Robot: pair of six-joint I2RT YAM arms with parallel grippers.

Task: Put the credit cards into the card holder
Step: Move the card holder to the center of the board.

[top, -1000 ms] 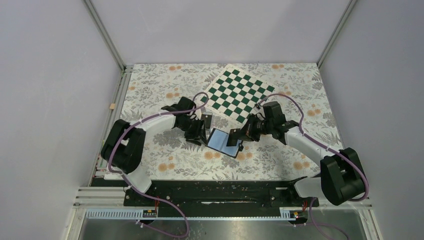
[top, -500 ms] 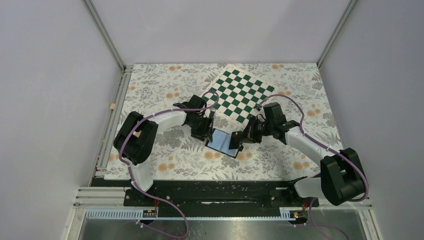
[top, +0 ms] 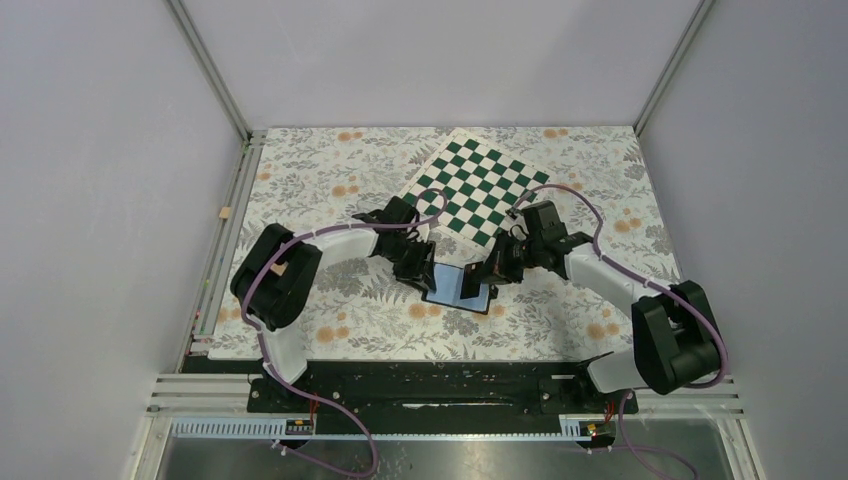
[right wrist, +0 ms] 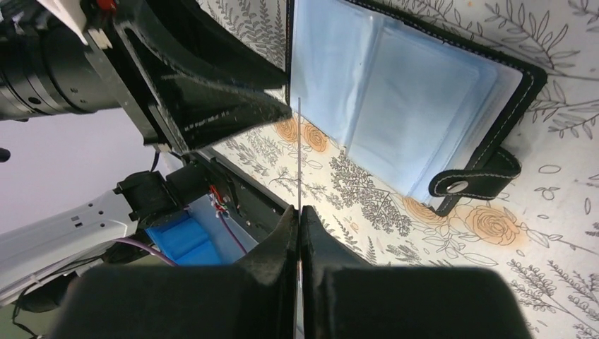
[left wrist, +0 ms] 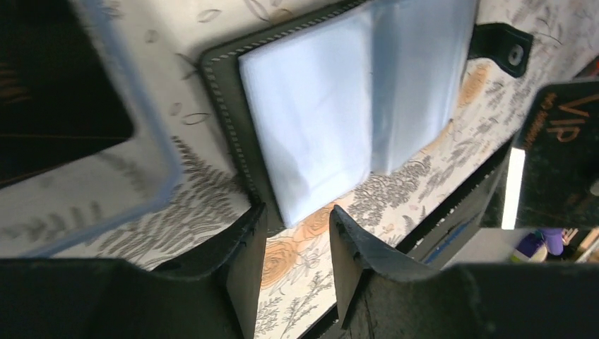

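Note:
The card holder lies open on the floral cloth, clear sleeves up, between both grippers. In the left wrist view the holder shows its sleeves and its snap tab. My left gripper is open; its fingertips straddle the holder's near corner. My right gripper is shut on a black credit card marked VIP. In the right wrist view this card is edge-on, standing just off the holder's edge. More dark cards lie in a clear plastic box.
A green-and-white checkered board lies behind the grippers. The clear box sits right beside the holder on the left arm's side. The floral cloth covers the table. Grey walls enclose the table on the left, back and right.
My left gripper has moved right, up to the holder's left edge. The holder has turned slightly and lies squarer. My right gripper, with the card, has stayed over the holder's right side.

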